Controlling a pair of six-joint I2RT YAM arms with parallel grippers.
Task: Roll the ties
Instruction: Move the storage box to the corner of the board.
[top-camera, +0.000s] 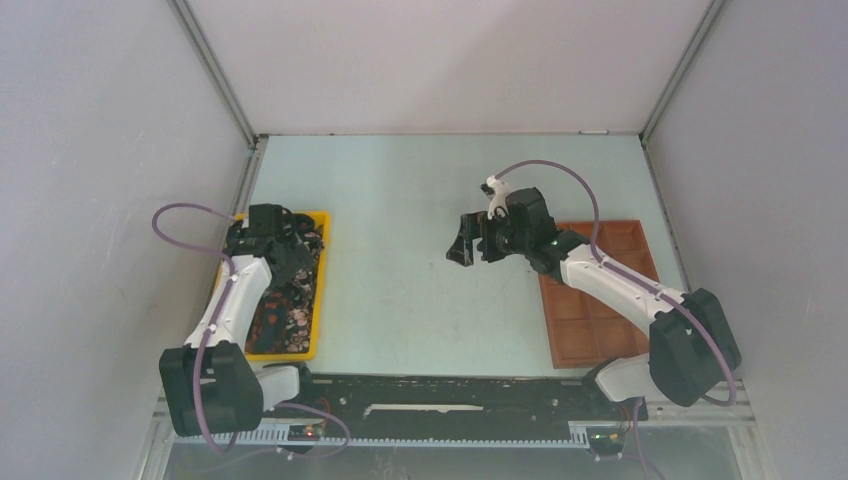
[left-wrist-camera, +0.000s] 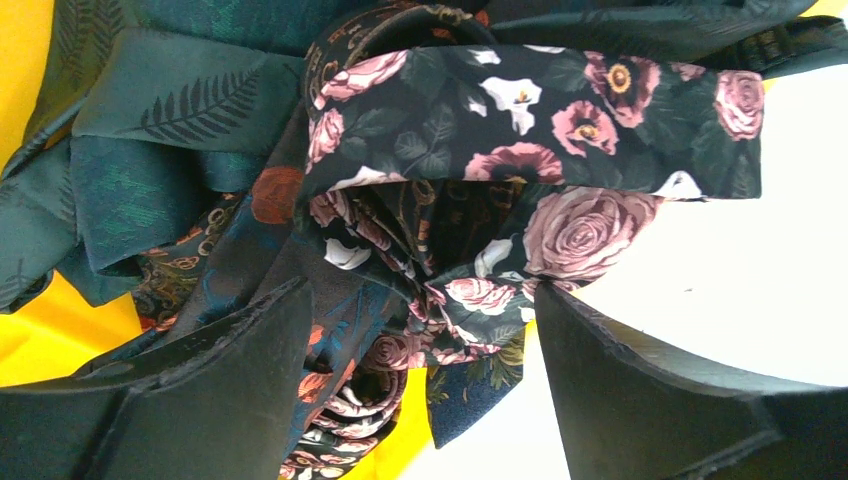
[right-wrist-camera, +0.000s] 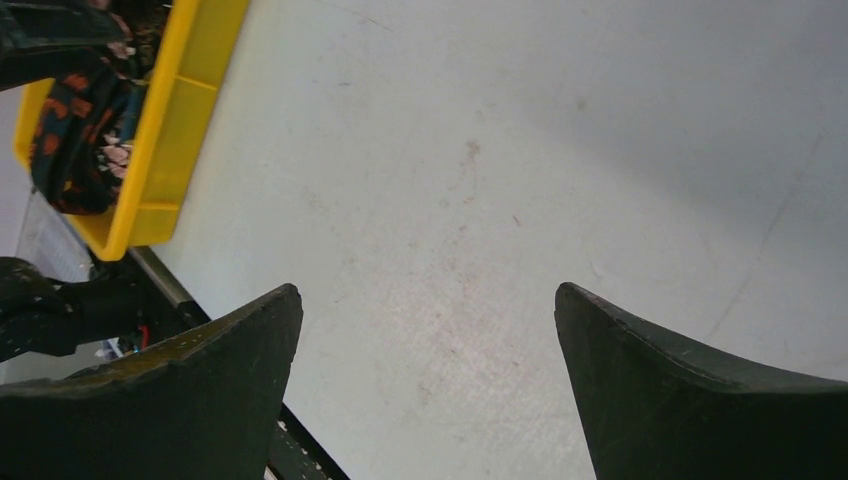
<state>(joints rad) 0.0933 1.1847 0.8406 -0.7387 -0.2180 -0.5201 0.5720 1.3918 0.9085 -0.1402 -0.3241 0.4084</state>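
Yellow tray (top-camera: 283, 352) sits at left edge of table (top-camera: 420, 310), holds ties (left-wrist-camera: 520, 120) in tangled heap: dark rose-print pieces, teal fern-print pieces. Left gripper (left-wrist-camera: 420, 290) low over heap inside tray, jaws spread, loose folds lying between fingers, no pinch visible. Right gripper (right-wrist-camera: 425, 290) well right of tray, above tabletop, jaws spread wide. Brown compartment tray (top-camera: 600, 320) farther right of tray, beneath right arm.

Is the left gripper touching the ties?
Cannot tell. Left wrist view: the open left gripper straddles the ties; fabric runs behind its fingers, no plain contact or gap.
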